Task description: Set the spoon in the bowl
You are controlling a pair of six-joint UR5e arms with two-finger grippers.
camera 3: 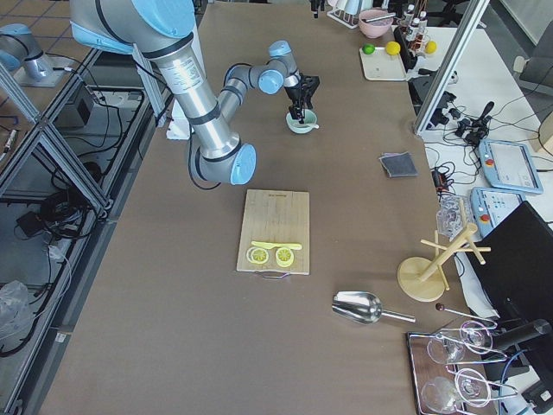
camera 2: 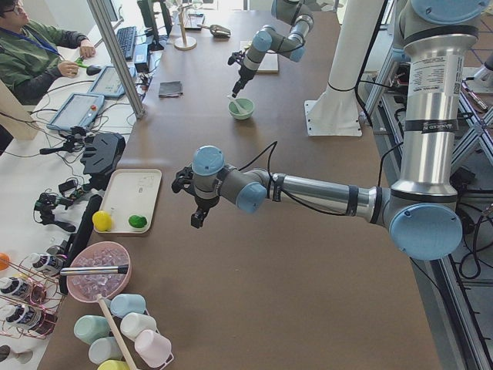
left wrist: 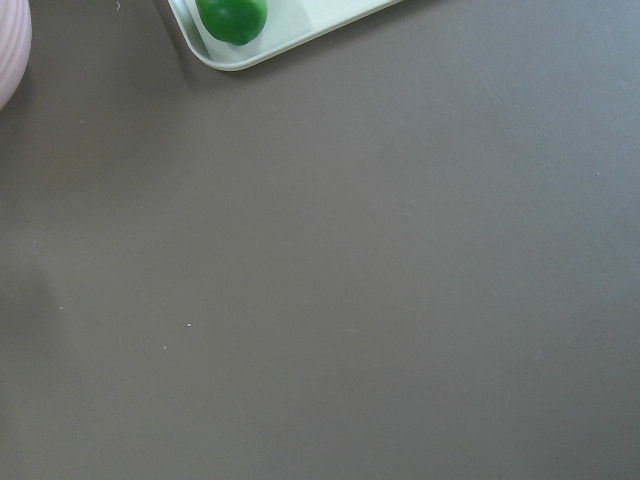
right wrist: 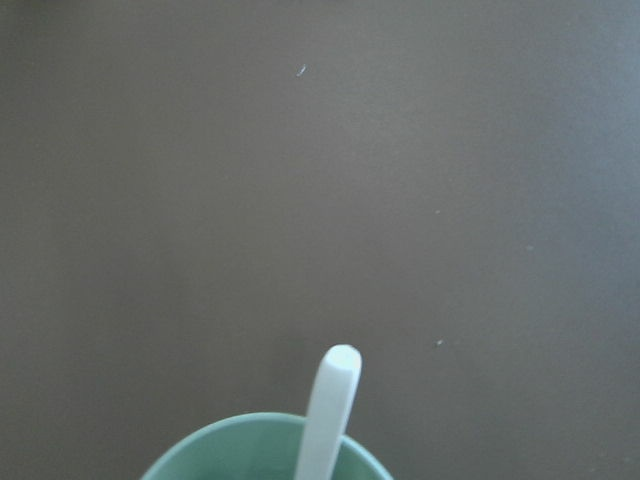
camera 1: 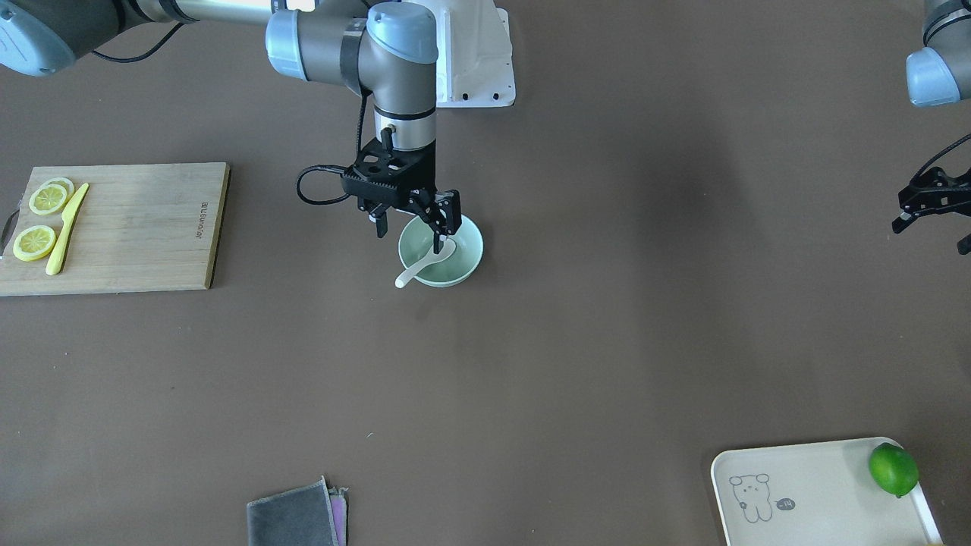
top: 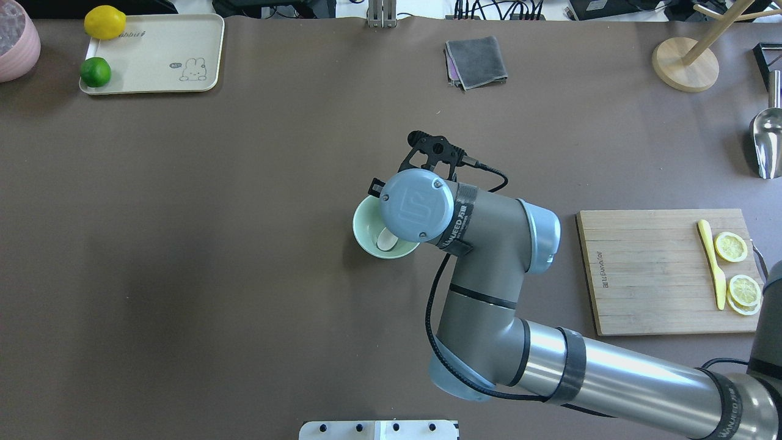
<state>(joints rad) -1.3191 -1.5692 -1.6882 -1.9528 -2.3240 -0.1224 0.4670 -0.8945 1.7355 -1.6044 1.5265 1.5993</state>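
Observation:
The pale mint-green bowl (camera 1: 464,262) stands mid-table. The white spoon (camera 1: 416,270) lies in it, scoop inside and handle leaning over the rim toward the camera. My right gripper (camera 1: 410,235) hangs just above the bowl with its jaws apart, one fingertip (camera 1: 438,244) close over the scoop and gripping nothing. In the overhead view the right wrist covers part of the bowl (top: 365,235), and the scoop (top: 386,239) shows inside. The right wrist view shows the spoon's handle (right wrist: 330,410) over the bowl's rim (right wrist: 200,450). My left gripper (camera 1: 933,233) hovers far off, open and empty.
A wooden cutting board (camera 1: 144,227) holds lemon slices (camera 1: 34,243) and a yellow knife (camera 1: 67,227). A cream tray (camera 1: 812,493) carries a lime (camera 1: 894,469). A grey cloth (camera 1: 294,519) lies at the near edge. A wooden stand (top: 684,56) and a metal scoop (top: 767,140) sit at the near left.

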